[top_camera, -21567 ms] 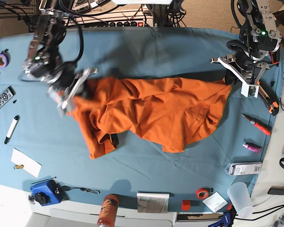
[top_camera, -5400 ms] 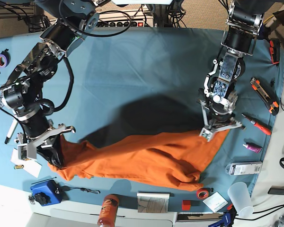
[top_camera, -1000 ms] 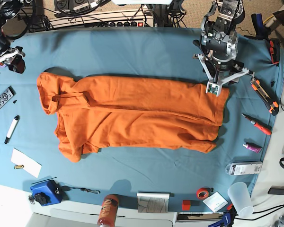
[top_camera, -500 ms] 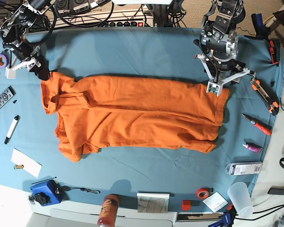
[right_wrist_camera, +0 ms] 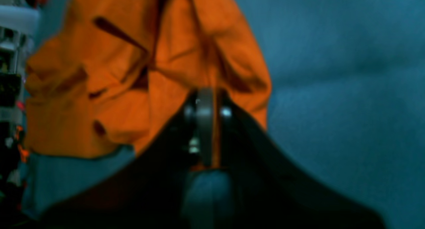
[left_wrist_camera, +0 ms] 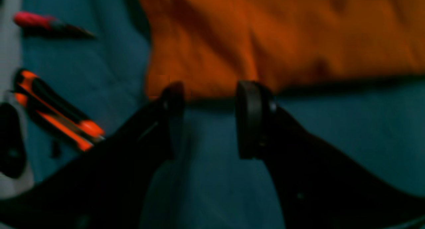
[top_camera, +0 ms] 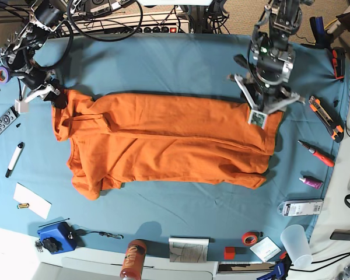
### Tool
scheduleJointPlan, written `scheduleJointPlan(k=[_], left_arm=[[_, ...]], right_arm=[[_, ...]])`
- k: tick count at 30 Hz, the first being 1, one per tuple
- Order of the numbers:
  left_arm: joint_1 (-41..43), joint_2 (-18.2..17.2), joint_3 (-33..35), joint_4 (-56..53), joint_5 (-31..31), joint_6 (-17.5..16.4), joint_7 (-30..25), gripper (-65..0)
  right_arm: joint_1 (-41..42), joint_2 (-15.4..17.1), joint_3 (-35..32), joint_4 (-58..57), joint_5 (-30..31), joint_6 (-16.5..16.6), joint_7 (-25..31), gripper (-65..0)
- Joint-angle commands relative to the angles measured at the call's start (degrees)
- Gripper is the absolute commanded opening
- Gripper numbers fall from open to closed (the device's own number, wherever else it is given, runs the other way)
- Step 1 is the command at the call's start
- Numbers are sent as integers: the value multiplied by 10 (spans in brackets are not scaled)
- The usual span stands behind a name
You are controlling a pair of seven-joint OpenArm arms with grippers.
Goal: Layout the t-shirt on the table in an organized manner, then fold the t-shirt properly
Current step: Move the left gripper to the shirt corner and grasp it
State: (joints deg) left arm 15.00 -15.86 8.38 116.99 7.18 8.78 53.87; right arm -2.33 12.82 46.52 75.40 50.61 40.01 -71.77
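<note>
Between the right gripper's (right_wrist_camera: 206, 122) two fingers (right_wrist_camera: 203, 113) a thin fold of the one t-shirt (top_camera: 169, 140) is pinched — jaws clamped tight on the upper corner at the base view's left. The left gripper (left_wrist_camera: 209, 119) is released, its two pads (left_wrist_camera: 247, 119) spread over bare cloth, the shirt's edge just beyond the tips, not between them. The shirt lies spread lengthwise across the middle of the table (top_camera: 163, 64). One orange-black cutter (left_wrist_camera: 53, 109), one red pen (left_wrist_camera: 43, 23) beside it.
</note>
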Motion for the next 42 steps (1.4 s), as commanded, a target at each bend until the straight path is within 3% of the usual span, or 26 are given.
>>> scheduleJointPlan(k=[1,3,5,10,13,17,20,24,28,30,32,34,37,40,42], left_arm=[[-5,-3,-20,10,-14,4,-12,-385],[-6,-2,-63,10,-63,0,-19,-386],[-6,4,-119,10,-120,-28,-34,-386],[-7,18,-257,1,-298,-132,-20,-386],[-9,24,-298,-26,-348,-165,-20,-386],[-19,25,-304,-90,-394,-205,-20,-386],[-38,25,-304,-129,-396,-207,-21,-385],[-57,25,-304,-151,-366,-174,-24,-385],[-62,25,-304,-183,-373,-174,-21,-386],[-63,25,-304,-200,-408,-186,-6,-386],[-65,26,-304,-214,-454,-220,10,-386],[-66,29,-304,-221,-468,-224,10,-387],[-66,38,-304,-221,-468,-221,10,-464],[-66,47,-304,-221,-462,-202,5,-650],[-66,49,-304,-221,-457,-202,5,-650]], right_arm=[[2,9,-3,6,-24,0,-10,-650],[2,9,-3,6,-27,0,-10,-650],[3,13,-3,7,-27,0,-10,-650],[3,23,-3,7,-27,0,-9,-650],[3,26,-3,7,-27,0,-9,-650],[3,26,-3,7,-26,0,-9,-650],[3,26,-3,7,-26,0,-11,-650],[3,26,-3,7,-26,0,-19,-650],[3,26,-3,7,-24,0,-20,-650],[3,26,-3,7,-24,0,-19,-650],[3,26,-3,7,-24,0,-19,-650],[3,26,-3,7,-20,0,-20,-650],[3,26,-3,7,-17,0,-19,-650],[3,30,-3,7,-1,0,-17,-650],[3,40,-3,11,13,0,-14,-650]])
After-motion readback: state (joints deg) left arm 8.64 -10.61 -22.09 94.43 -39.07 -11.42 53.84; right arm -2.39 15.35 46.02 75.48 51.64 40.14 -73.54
